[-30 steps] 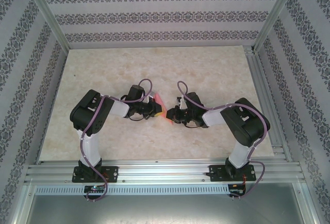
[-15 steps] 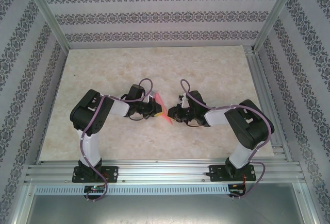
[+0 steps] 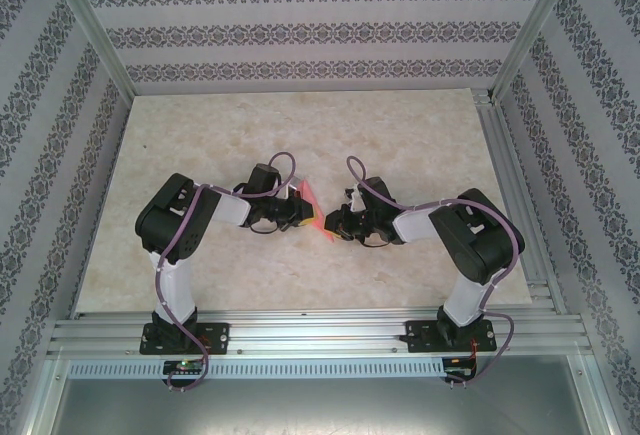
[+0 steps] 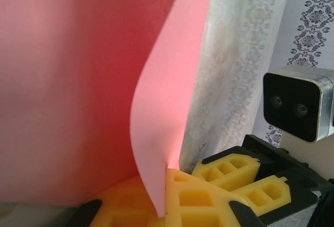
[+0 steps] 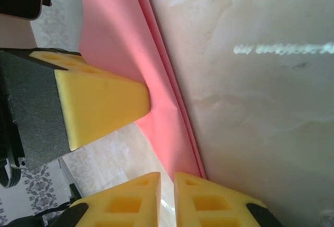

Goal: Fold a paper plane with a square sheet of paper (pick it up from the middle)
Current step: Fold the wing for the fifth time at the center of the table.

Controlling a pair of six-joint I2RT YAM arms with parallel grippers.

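Note:
The pink-red sheet, folded into a narrow pointed paper plane (image 3: 311,204), stands on edge at mid-table between both grippers. My left gripper (image 3: 302,211) is shut on it. In the left wrist view the paper (image 4: 78,81) rises in curved layers out of the closed yellow jaws of the left gripper (image 4: 167,185). My right gripper (image 3: 333,224) sits at the plane's near pointed end. In the right wrist view the paper (image 5: 115,34) tapers down to the right gripper (image 5: 167,177), whose jaws stand a narrow slit apart with bare table showing between them.
The table (image 3: 300,125) is pale marble, with patterned walls and an aluminium frame around it. The left gripper's yellow finger (image 5: 102,104) presses against the paper in the right wrist view. The right gripper's fingers (image 4: 229,170) and wrist camera (image 4: 297,109) sit close by.
The right arm's elbow swung slightly outward and came back. Its gripper stayed at the plane's tip. The left gripper and the paper have not moved.

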